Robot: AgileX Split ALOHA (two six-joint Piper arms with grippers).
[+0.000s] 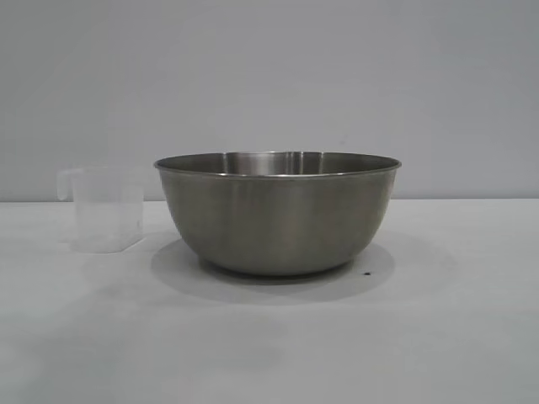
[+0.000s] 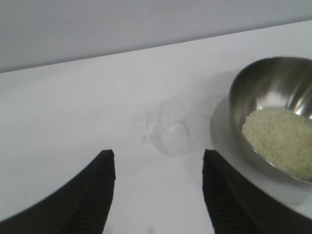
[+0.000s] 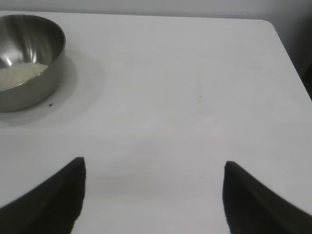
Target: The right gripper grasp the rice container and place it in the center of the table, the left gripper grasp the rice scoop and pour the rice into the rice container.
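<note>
The steel rice container stands at the middle of the white table. White rice lies inside it, also seen in the right wrist view. The clear plastic rice scoop stands upright on the table to the container's left, and looks empty in the left wrist view. My left gripper is open and empty, a short way from the scoop. My right gripper is open and empty over bare table, well away from the container. Neither gripper shows in the exterior view.
A small dark speck lies on the table by the container's base. The table's far corner and edge show in the right wrist view, with a dark gap beyond.
</note>
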